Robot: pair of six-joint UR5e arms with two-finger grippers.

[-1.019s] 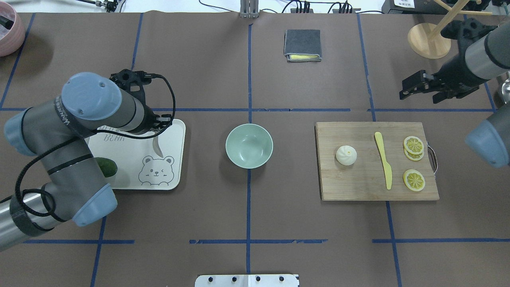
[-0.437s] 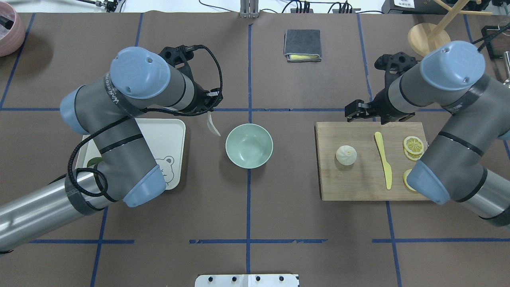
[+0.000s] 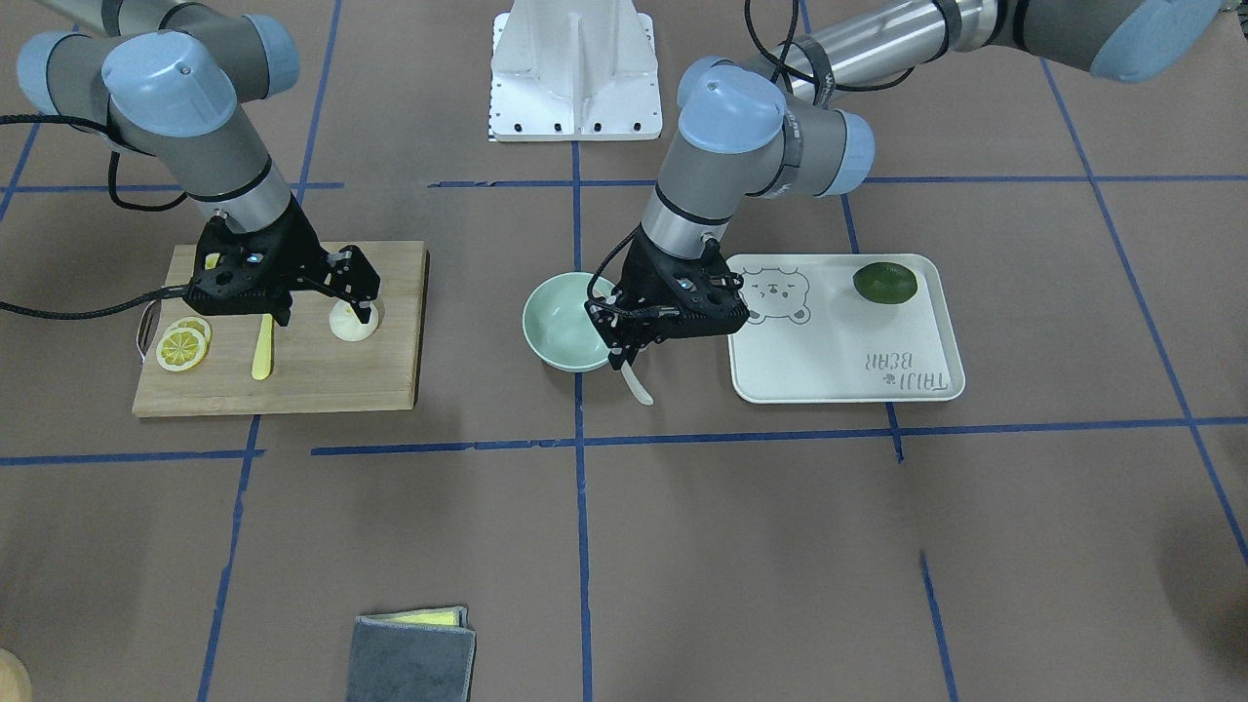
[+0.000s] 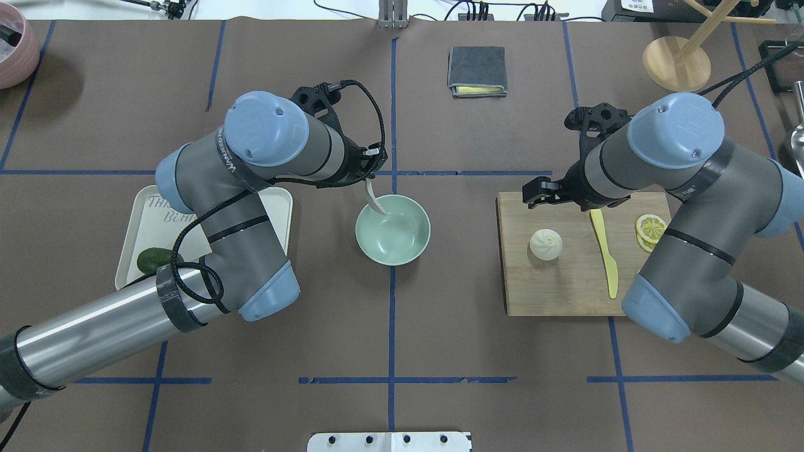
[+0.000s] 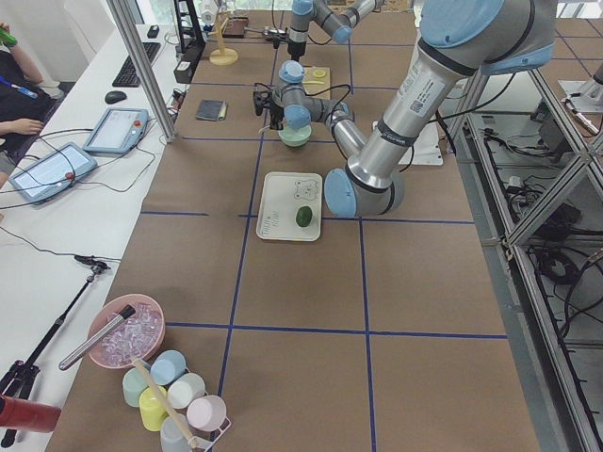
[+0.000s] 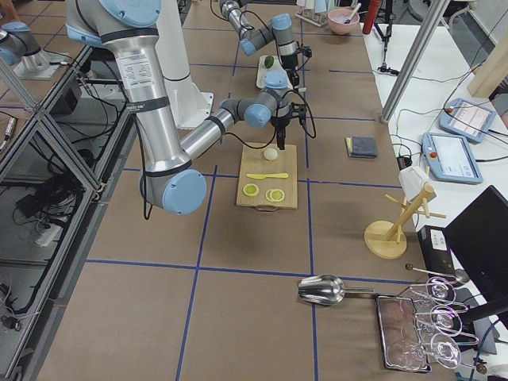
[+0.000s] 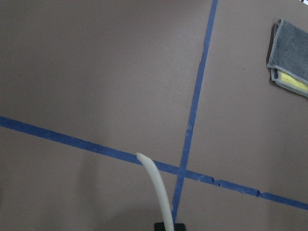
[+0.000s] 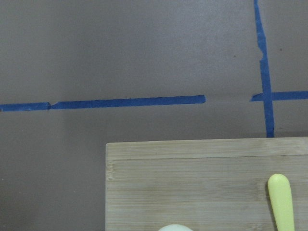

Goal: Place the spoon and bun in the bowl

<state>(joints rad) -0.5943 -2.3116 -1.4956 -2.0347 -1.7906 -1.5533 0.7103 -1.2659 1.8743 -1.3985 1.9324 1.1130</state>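
Observation:
My left gripper (image 4: 367, 177) is shut on the off-white spoon (image 4: 375, 201). It holds the spoon hanging down above the far-left rim of the mint-green bowl (image 4: 405, 245). In the front view the spoon (image 3: 636, 382) hangs from the left gripper (image 3: 621, 353) beside the bowl (image 3: 554, 327); the left wrist view shows its handle (image 7: 159, 192). The white bun (image 4: 546, 244) sits on the wooden cutting board (image 4: 565, 289). My right gripper (image 3: 322, 302) is open and empty, just above the board and the bun (image 3: 351, 324). The bun's edge (image 8: 174, 227) shows in the right wrist view.
A yellow plastic knife (image 4: 606, 257) and lemon slices (image 4: 651, 229) lie on the board right of the bun. The white bear tray (image 4: 279, 210) with a dark avocado (image 4: 157, 259) lies left of the bowl. A folded grey towel (image 4: 477, 70) lies at the far middle.
My left arm carried the spoon from over the tray rightward to the bowl's rim. My right arm swung in from the far right to over the board's far-left part near the bun.

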